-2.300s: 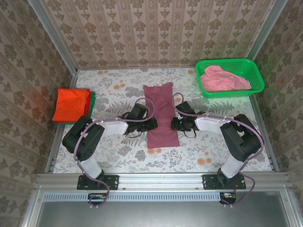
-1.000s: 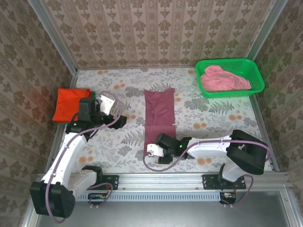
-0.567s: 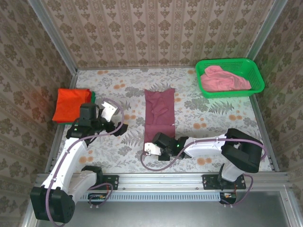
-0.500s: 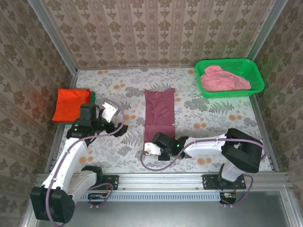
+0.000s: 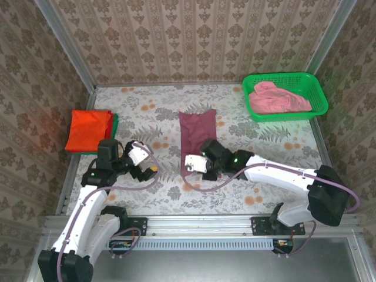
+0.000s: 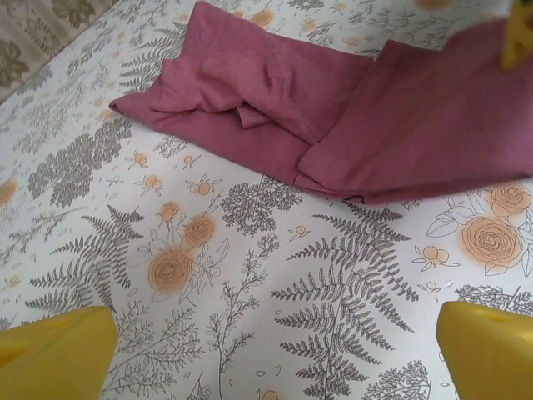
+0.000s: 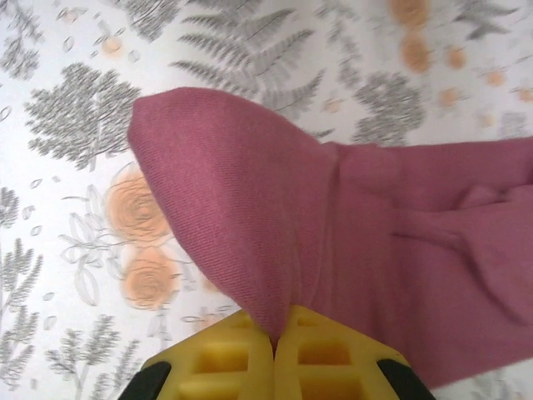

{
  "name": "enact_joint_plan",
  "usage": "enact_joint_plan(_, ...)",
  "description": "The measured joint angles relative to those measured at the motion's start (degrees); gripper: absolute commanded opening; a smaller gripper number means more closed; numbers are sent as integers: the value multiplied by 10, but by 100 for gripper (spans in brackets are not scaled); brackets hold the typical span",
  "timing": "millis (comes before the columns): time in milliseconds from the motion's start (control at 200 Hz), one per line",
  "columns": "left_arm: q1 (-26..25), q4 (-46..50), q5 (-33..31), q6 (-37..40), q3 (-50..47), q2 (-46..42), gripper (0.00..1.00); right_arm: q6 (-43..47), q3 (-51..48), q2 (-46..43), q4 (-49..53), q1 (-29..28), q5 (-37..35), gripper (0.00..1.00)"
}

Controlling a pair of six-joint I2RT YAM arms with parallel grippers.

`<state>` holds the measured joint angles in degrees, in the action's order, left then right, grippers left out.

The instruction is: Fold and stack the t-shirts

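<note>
The flowered tabletop [image 5: 264, 147] carries a maroon shirt [image 5: 197, 132], folded into a long strip at its middle. The strip's near end is raised off the surface. A green basket [image 5: 286, 116] at the far right corner holds a crumpled pink shirt [image 5: 276, 98]. At the left edge a folded orange shirt [image 5: 88, 129] lies on a green shirt [image 5: 115, 124]. The right fingers [image 7: 225, 354] are pinched tight on the maroon shirt's lifted near end. The left fingers [image 6: 58, 350] stand wide apart and hold nothing, above bare tabletop left of the maroon shirt.

Right end effector [image 5: 192, 166] grips the near end of the maroon t-shirt [image 5: 197, 132]
</note>
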<state>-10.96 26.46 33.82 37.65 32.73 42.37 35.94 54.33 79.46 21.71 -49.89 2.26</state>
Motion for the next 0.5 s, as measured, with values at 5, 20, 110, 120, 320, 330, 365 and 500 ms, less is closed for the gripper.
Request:
enact_joint_plan(5,0,0,0,1,0,0,100,2,2,0,1,1,0,0)
enact_joint_plan(20,0,-1,1,3,-2,0,100,8,9,0,7,8,4,0)
enact_joint_plan(110,0,-3,5,12,-6,4,100,45,56,12,37,45,18,0)
enact_joint_plan(120,0,-3,5,12,-6,6,100,50,62,16,39,49,19,0)
enact_joint_plan(320,1,-13,8,21,-6,21,100,124,173,109,75,118,35,0)
enact_joint_plan(330,1,-13,8,21,-6,22,100,128,178,114,77,122,36,0)
enact_joint_plan(365,1,-14,10,22,-6,23,100,138,197,131,83,131,37,0)
enact_joint_plan(500,2,-18,19,23,-7,26,100,178,274,196,95,165,40,0)
